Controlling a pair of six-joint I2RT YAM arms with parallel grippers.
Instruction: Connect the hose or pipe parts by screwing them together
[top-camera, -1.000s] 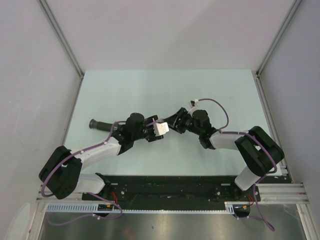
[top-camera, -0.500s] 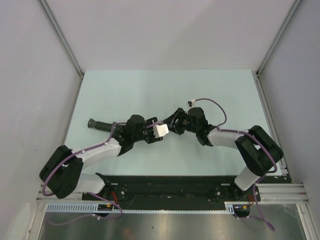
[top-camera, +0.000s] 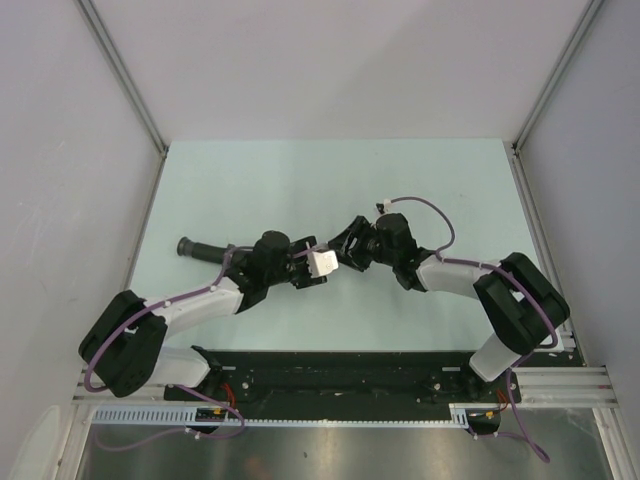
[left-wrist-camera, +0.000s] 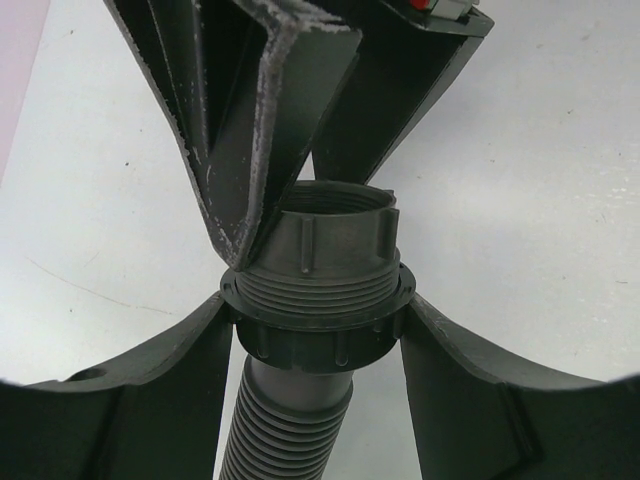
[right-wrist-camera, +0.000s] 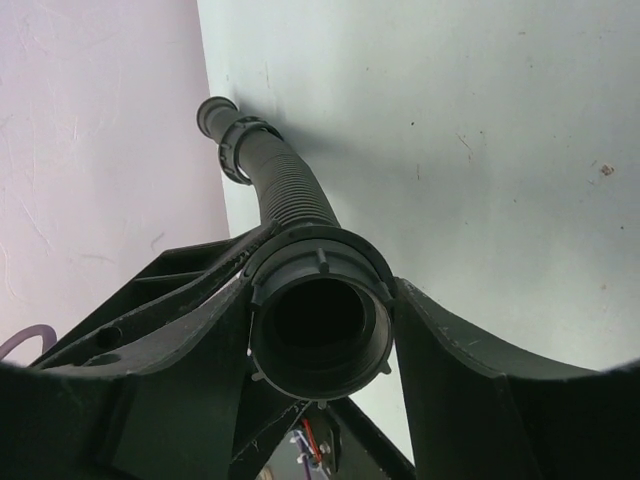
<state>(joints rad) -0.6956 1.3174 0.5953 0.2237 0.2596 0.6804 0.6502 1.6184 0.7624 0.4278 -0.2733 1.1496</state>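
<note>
Step in hand: screwing the ribbed nut (left-wrist-camera: 335, 232) onto the threaded end of the corrugated hose (left-wrist-camera: 290, 430). I judge it only partly run on, since several turns of thread (left-wrist-camera: 320, 290) show bare between the nut and the hose's collar (left-wrist-camera: 320, 342).
Left gripper (left-wrist-camera: 318, 322): clamped on the collar, one finger at each side, with the hose trailing back beneath the fingers.
Right gripper (right-wrist-camera: 322, 312): its fingers flank the nut, whose open mouth faces that wrist's camera. I cannot tell whether they pinch it or stand just clear.
Where the parts are: between the two sets of fingertips, which meet tip to tip over the middle of the table (top-camera: 250, 190). The hose's free end (top-camera: 186, 247) sticks out behind the left wrist.
Next move calls for: a firm pinch on the nut, then a wrist roll about the hose's axis while the left fingers keep the collar from turning. Release, re-grip and repeat until the thread is covered.
Watch for: the nut tilting off axis and cross-threading.
</note>
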